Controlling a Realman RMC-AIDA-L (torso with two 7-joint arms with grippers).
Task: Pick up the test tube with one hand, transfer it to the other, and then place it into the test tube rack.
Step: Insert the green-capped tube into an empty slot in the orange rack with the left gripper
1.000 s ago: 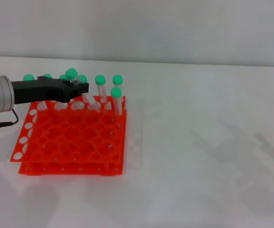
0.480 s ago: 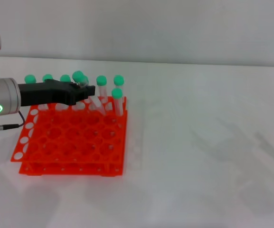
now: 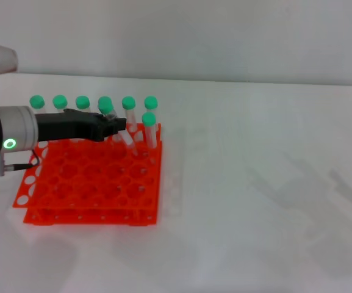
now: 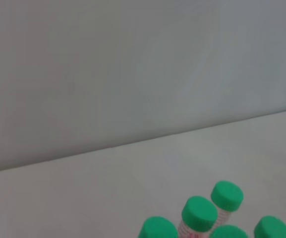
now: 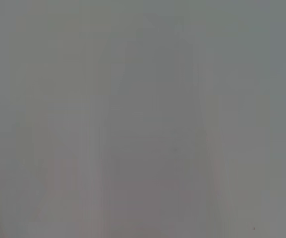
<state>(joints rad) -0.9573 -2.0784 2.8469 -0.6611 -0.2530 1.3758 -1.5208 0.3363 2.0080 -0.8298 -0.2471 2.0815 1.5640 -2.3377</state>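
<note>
Tube (image 3: 110,116), light, stiff, slick plastic, sits clamped just under its green cap in my left gripper (image 3: 116,125), tilted over the rack's (image 3: 90,183) back rows beside other tubes. Right gripper is out of view.

Black long-fingered left pincer (image 3: 119,126) on silver wrist, green ring light.

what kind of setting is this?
Probably a lab-style test bench: an orange test tube rack holding green-capped tubes on a plain white table against a bare wall, with the left gripper carrying a test tube.
</note>
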